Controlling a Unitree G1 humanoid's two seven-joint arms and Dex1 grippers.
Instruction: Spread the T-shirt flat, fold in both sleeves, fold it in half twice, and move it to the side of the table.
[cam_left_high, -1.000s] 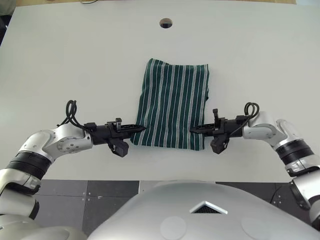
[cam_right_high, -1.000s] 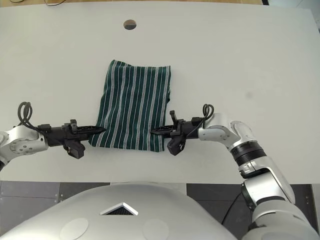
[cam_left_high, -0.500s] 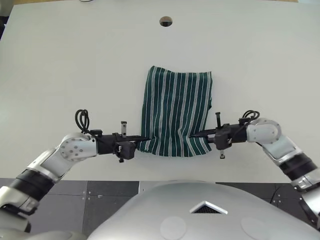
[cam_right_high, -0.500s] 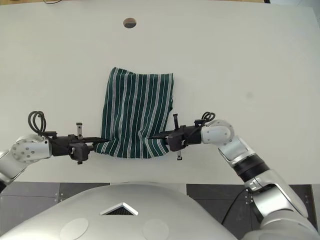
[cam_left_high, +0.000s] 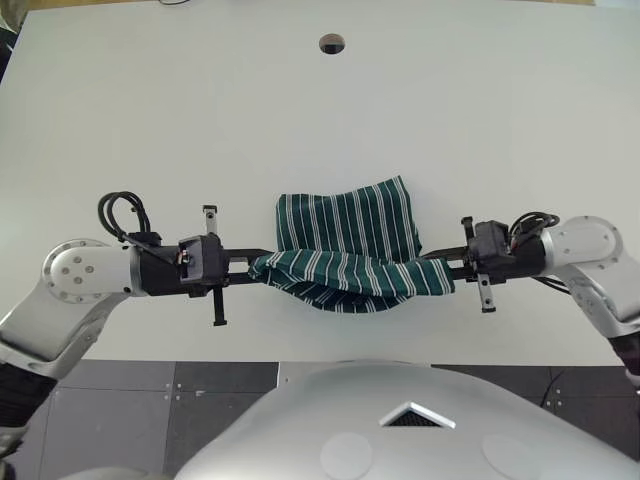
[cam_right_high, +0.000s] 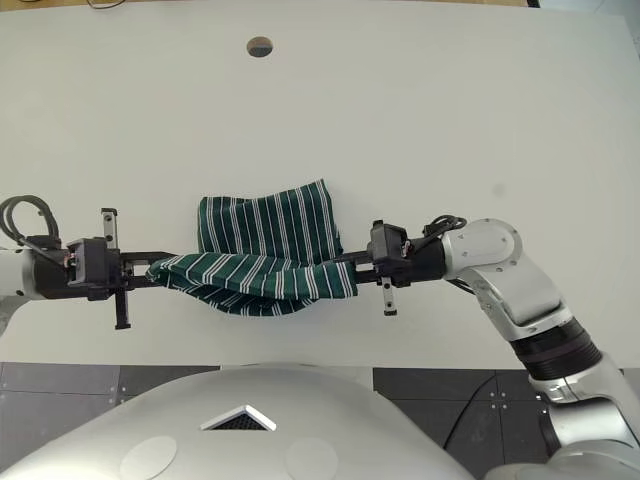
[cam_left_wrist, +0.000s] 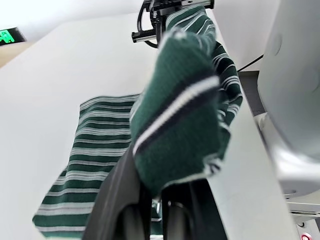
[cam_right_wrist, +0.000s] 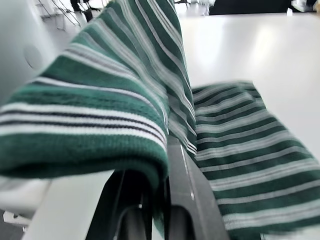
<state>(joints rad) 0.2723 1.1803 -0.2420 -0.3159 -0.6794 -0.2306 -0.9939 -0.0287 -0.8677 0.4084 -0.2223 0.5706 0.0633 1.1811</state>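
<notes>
Above table (cam_left_high: 150, 120), left tool (cam_left_high: 260, 266), right tool (cam_left_high: 438, 266) clamp T-shirt (cam_left_high: 350, 235).

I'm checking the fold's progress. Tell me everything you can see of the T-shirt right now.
The T-shirt is dark green, knit-looking, with thin white stripes, no sleeves sticking out. Its near edge is lifted, pinched at its corners by the left gripper and right gripper and sagging between them; its far part lies flat on the white table.

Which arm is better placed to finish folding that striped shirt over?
Neither alone: the left hand and right hand each grip a near corner of the T-shirt, lifted off the table, roughly level with each other. Probably both carry the edge forward together.
</notes>
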